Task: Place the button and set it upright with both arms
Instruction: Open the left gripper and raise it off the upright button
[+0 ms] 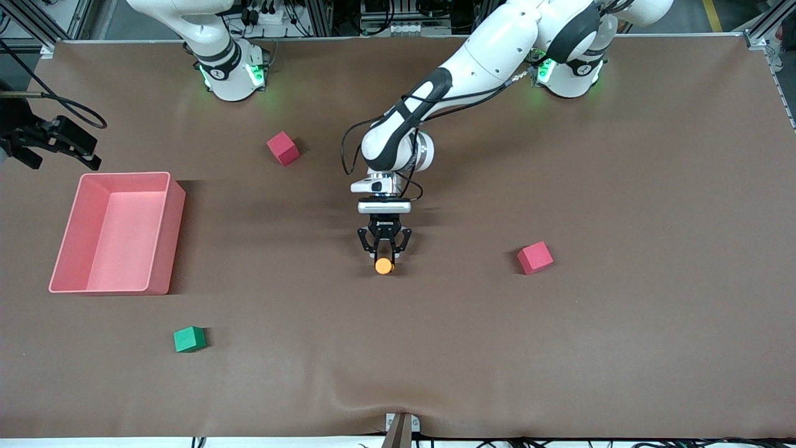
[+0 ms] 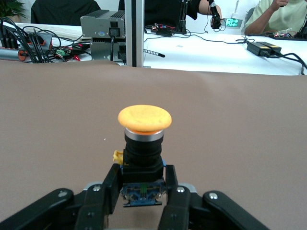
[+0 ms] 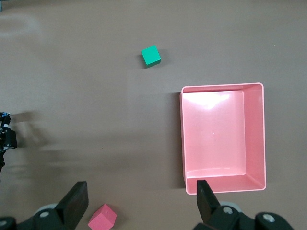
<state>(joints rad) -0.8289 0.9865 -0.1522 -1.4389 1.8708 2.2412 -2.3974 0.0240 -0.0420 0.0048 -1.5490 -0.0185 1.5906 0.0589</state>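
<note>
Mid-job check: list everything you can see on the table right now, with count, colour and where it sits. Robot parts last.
button: 1, orange cap on black body, mid-table, held.
red cubes: 2; one near the right arm's base, one toward the left arm's end.
green cube: 1, nearest the front camera.
bin: 1, pink, toward the right arm's end.
table: 1, brown cover.
left gripper: black, shut on button.
right gripper: black, open, above the bin's end of the table, waiting.

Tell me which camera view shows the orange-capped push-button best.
The left wrist view: the small black push-button with a round orange cap fills it, clamped at its base by the left gripper. The front view shows only its orange cap. The right wrist view doesn't clearly show it.
</note>
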